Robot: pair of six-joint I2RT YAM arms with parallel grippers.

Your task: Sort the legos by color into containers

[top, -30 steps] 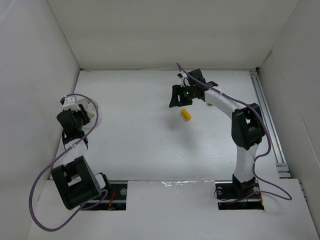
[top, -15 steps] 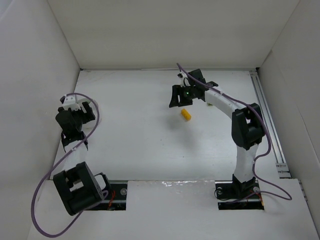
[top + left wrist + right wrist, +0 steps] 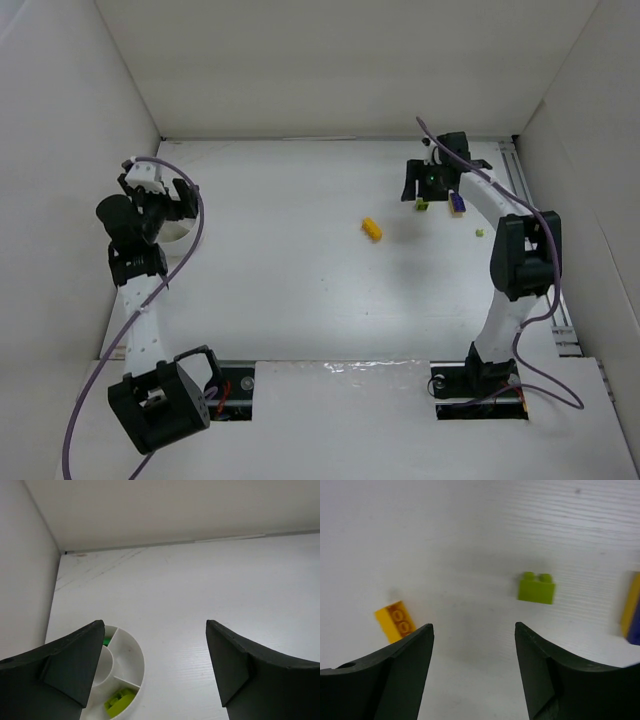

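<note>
R pincer (image 3: 472,627), released & empty, hovers by lime lego (image 3: 536,588); next, prob.: centre over it, lower. L pincer (image 3: 155,625) released above bowl (image 3: 131,650).

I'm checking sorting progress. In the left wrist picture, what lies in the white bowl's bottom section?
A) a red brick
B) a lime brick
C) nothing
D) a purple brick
B: a lime brick lies in that section of the white bowl, with a green one in the section above it.
</note>
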